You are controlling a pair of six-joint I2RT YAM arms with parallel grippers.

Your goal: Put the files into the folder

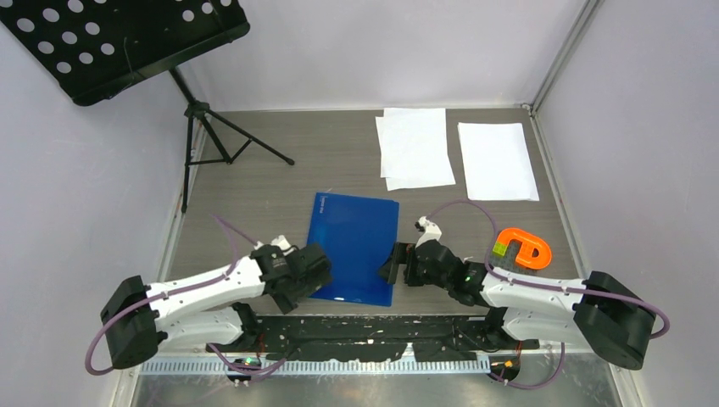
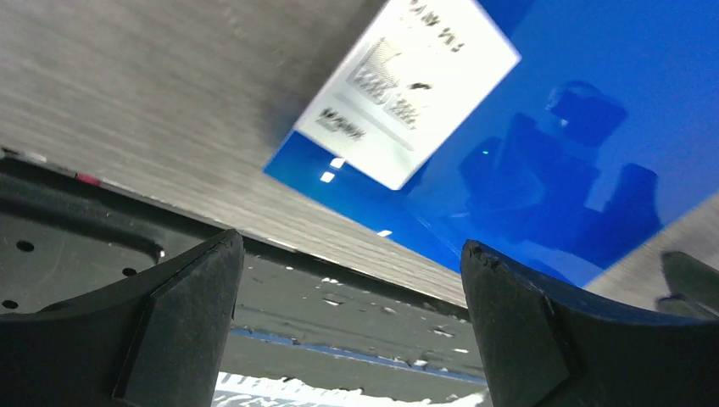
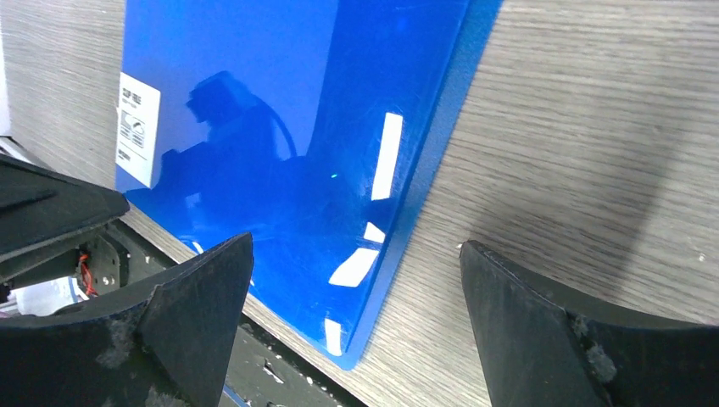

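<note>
Folder point(image 1: 356, 246) closed and flat on the table point(image 1: 254, 195), white label point(image 2: 411, 85) by its near-left corner. Left gripper point(image 1: 312, 275) at that corner, jaws wide apart, gripping nothing. Right gripper point(image 1: 394, 264) at the folder's right edge, close to the near-right corner, jaws likewise spread and straddling that edge in the wrist view. Contact with the cover not clear. Files point(image 1: 415, 146) just beyond the folder's far-right corner, in two lots: a loose overlapping pile and, right of it, a neat one. Orange U-shaped thing point(image 1: 523, 248) right of the folder, past the right gripper. Music stand point(image 1: 127, 42) far beyond the folder's left edge
</note>
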